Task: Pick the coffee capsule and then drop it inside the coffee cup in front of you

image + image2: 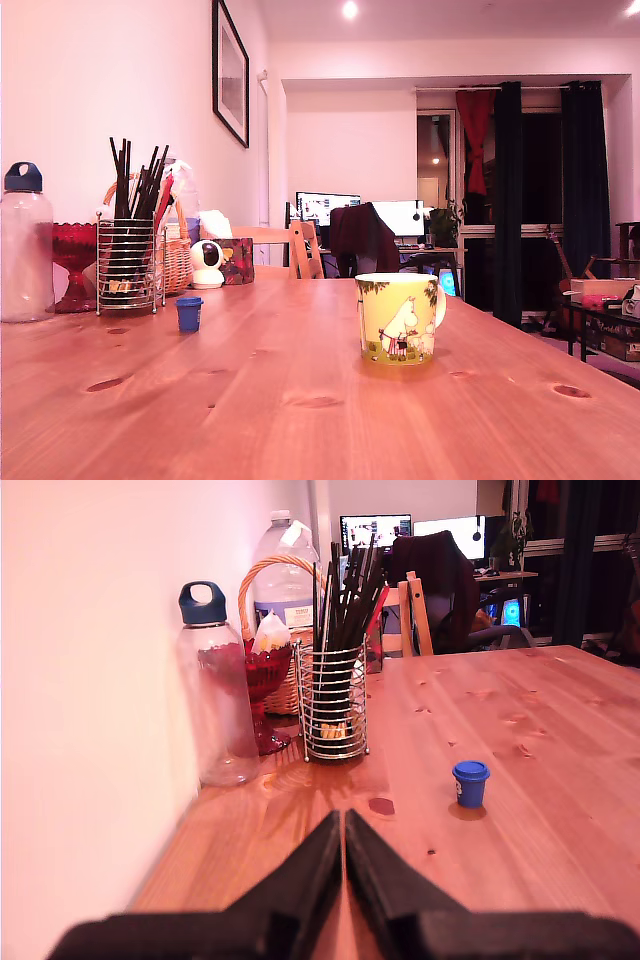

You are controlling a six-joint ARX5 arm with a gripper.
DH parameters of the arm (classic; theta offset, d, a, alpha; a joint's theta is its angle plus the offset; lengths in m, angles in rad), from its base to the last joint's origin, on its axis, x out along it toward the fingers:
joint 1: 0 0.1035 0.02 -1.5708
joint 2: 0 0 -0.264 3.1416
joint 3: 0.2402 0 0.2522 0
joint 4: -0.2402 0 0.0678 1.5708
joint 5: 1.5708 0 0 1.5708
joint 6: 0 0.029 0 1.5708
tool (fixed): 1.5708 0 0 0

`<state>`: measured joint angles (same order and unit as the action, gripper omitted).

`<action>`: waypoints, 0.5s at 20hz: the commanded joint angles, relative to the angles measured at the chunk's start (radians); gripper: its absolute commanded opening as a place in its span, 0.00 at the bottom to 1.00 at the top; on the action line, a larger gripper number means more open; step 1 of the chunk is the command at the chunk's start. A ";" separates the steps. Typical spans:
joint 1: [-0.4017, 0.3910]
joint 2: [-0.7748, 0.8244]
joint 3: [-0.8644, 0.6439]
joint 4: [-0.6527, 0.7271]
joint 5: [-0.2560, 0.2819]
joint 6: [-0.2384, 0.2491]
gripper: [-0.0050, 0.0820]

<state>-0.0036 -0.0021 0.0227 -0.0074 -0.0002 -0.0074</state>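
Gripper [344, 825] sits well above the bench [300, 410], its fingers pressed together, nothing between them. The blue coffee capsule [470, 783] stands upright on the wood at about two o'clock from the fingertips, apart from them. In the exterior view, the coffee cup [398, 318] sits at the capsule's three o'clock, well apart.

The gripper [344, 820] hangs well above the bench, jaws pressed together, empty.
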 commanded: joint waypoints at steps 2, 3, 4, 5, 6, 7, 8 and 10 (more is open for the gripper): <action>0.014 -0.011 -0.008 -0.179 0.132 0.059 0.04; 0.014 -0.011 -0.008 -0.179 0.131 0.059 0.04; 0.014 -0.011 -0.008 -0.179 0.132 0.059 0.04; 0.014 -0.011 -0.008 -0.179 0.132 0.059 0.04; 0.014 -0.011 -0.008 -0.179 0.138 0.058 0.04; 0.014 -0.011 -0.008 -0.175 0.143 0.057 0.04; 0.014 -0.011 -0.008 -0.164 0.150 0.036 0.04; 0.014 -0.011 -0.008 -0.106 0.169 -0.012 0.04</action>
<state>0.0086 -0.0032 0.0231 -0.1413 0.1616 0.0147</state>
